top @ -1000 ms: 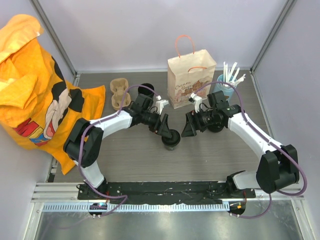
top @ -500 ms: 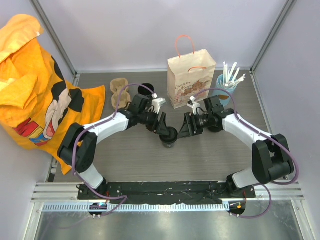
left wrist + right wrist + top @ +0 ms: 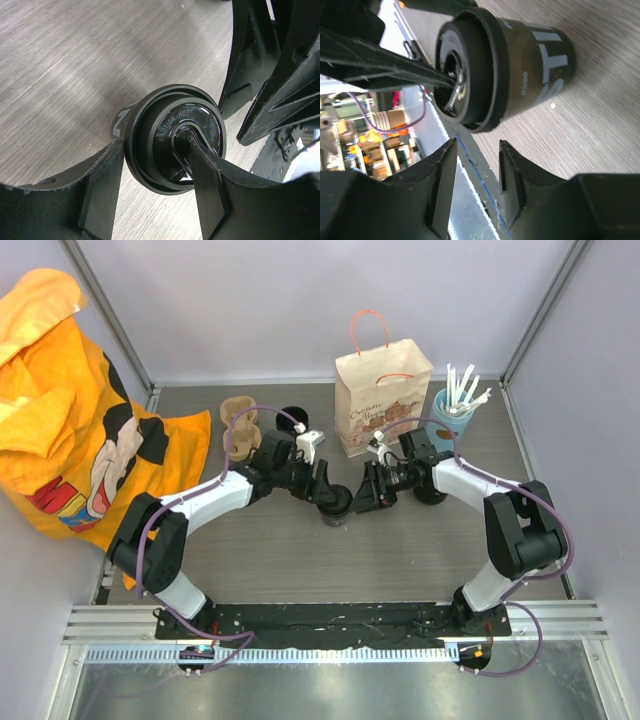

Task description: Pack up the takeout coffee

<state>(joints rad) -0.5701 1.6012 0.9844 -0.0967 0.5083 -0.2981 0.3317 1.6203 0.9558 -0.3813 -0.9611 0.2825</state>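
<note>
Small black tapered disposable cup (image 3: 150, 127), black round lid: between left pincer (image 3: 152, 145) fingers, apparently pinched at lid rim. Right pincer (image 3: 477, 146): part-spread, empty, cup just beyond tips. Step: pickup. Next: lift upright, lower into beige paper handled bag (image 3: 382, 400) beyond right pincer.

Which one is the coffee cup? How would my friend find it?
Find the paper bag at the back of the table. Just in front, the left gripper holds the takeout coffee: small, black, black-lidded, unlike the light-blue straw cup.
</note>
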